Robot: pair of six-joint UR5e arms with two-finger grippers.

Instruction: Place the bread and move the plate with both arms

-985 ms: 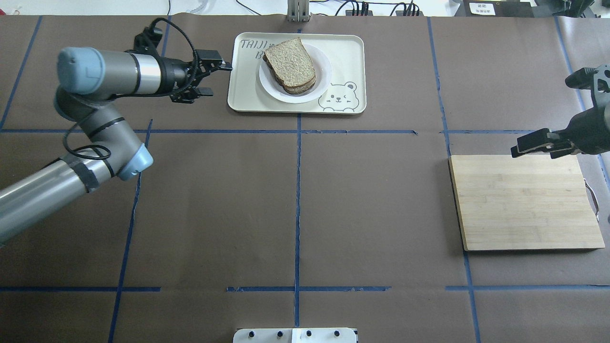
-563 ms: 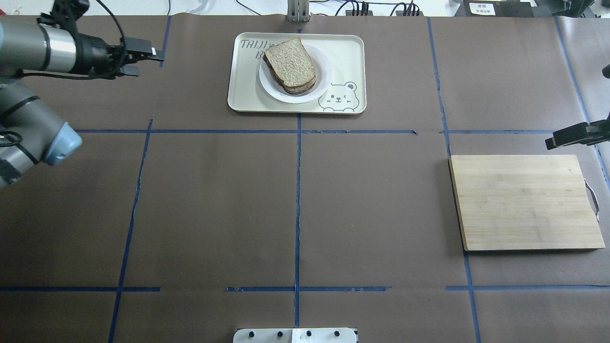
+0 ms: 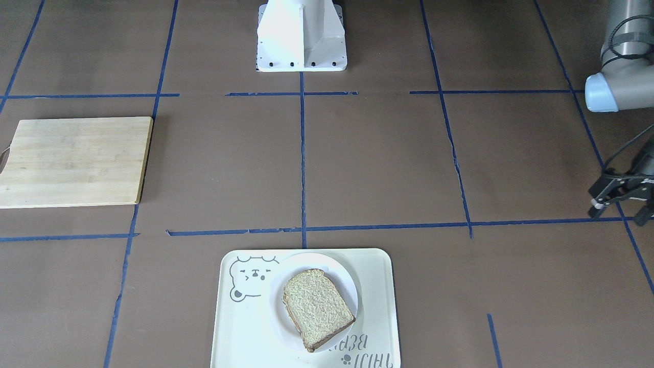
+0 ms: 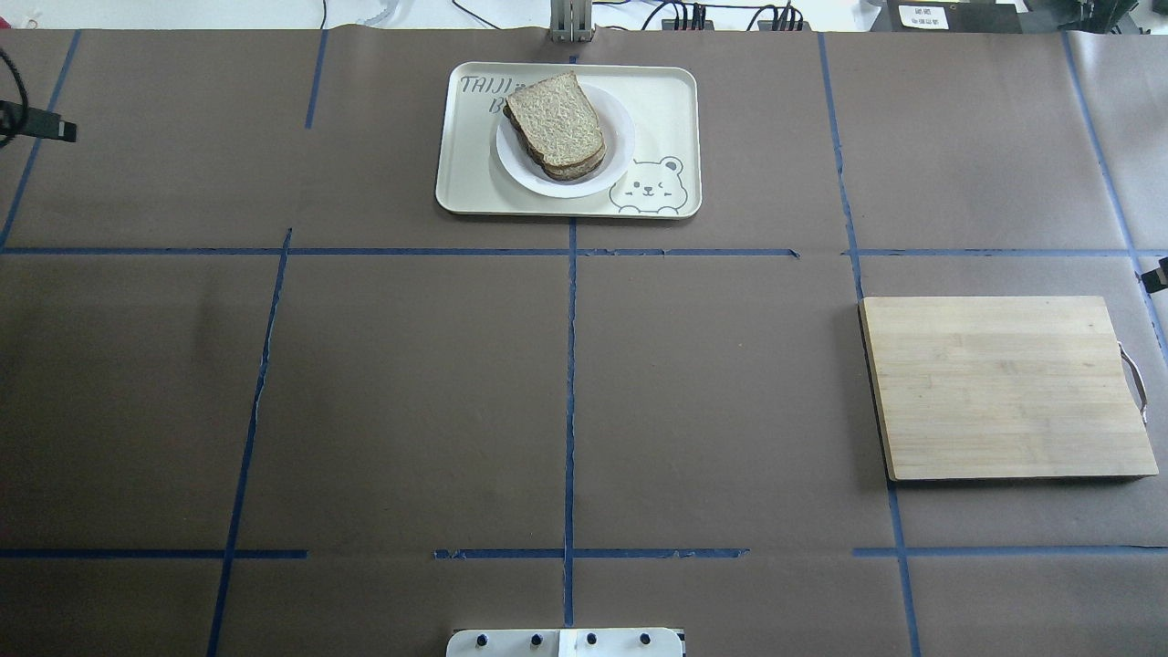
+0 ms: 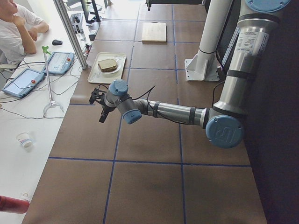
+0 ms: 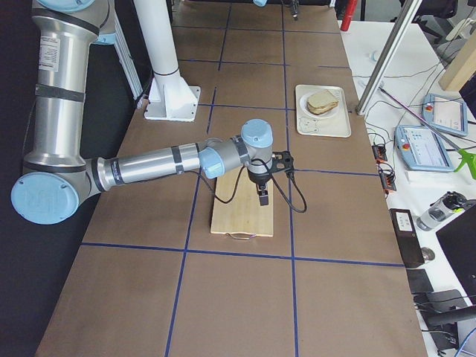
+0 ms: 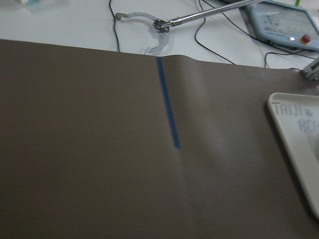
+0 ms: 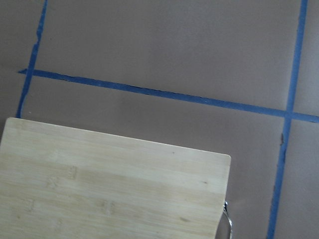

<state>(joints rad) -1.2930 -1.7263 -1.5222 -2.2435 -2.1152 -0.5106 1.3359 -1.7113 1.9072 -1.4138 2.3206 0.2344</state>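
Observation:
The bread (image 4: pixel 555 120) is a plain brown slice on top of a small stack on the white plate (image 4: pixel 620 151). The plate stands on the cream bear-print tray (image 4: pixel 671 100) at the far middle of the table. Bread (image 3: pixel 317 308) and plate (image 3: pixel 306 261) also show in the front-facing view. My left gripper (image 3: pixel 615 212) is open and empty, far out to my left, well apart from the tray. Only a fingertip (image 4: pixel 57 128) of it shows in the overhead view. My right gripper (image 6: pixel 263 197) hangs over the wooden board's far end; it is open.
A wooden board (image 4: pixel 1004 388) lies at my right, and shows in the right wrist view (image 8: pixel 114 184). The white pedestal base (image 3: pixel 301 36) stands at the near middle. The tray's corner (image 7: pixel 299 129) shows in the left wrist view. Operators' gear lies beyond the far edge.
Both arms have drawn back outward. The left gripper moved from beside the tray to the left edge. The right gripper slid off to the right. Bread, plate and tray have not moved.

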